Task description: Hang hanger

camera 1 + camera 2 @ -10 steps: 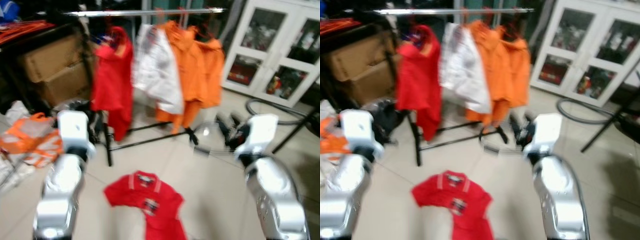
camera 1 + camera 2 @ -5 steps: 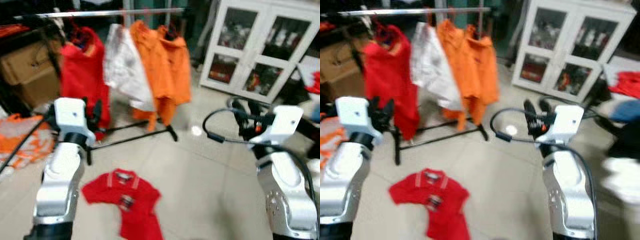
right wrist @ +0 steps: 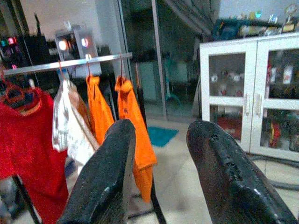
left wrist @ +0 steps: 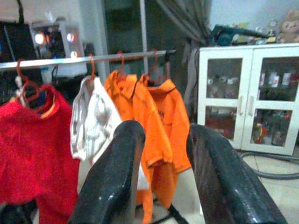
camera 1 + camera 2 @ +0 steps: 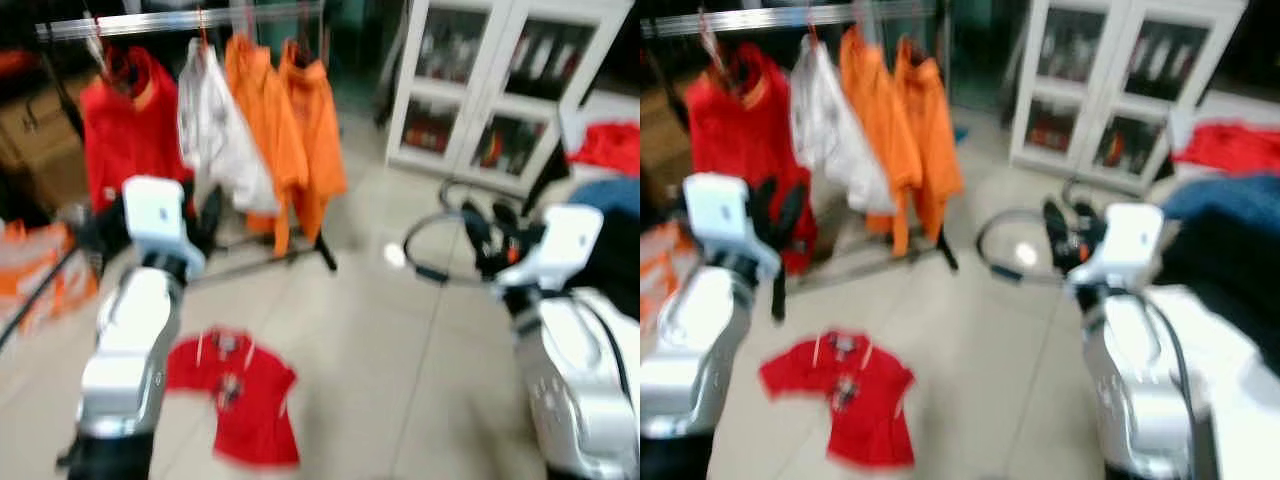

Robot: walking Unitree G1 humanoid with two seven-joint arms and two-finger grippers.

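A clothes rack with a silver rail (image 5: 180, 20) stands ahead to the left. On red hangers it carries a red shirt (image 5: 125, 130), a white shirt (image 5: 215, 140) and two orange shirts (image 5: 285, 130). My left gripper (image 4: 163, 154) is raised and pointed at the rack, open, with nothing between its fingers. At about the same height on the right, my right gripper (image 3: 161, 154) is open and empty too. A thin dark loop (image 5: 435, 250) curls beside the right fingers; I cannot tell whether it is a hanger or a cable.
A red polo shirt (image 5: 235, 395) lies flat on the tiled floor between my arms. A white glass-door cabinet (image 5: 490, 90) stands at the back right, cardboard boxes (image 5: 40, 140) at the far left. Orange clothes (image 5: 40, 280) lie on the floor at left. Red cloth (image 5: 605, 150) lies at right.
The whole picture has shifted: the rack now sits further left and the cabinet nearer the middle, so the camera turned right. Both arms stay raised in much the same pose.
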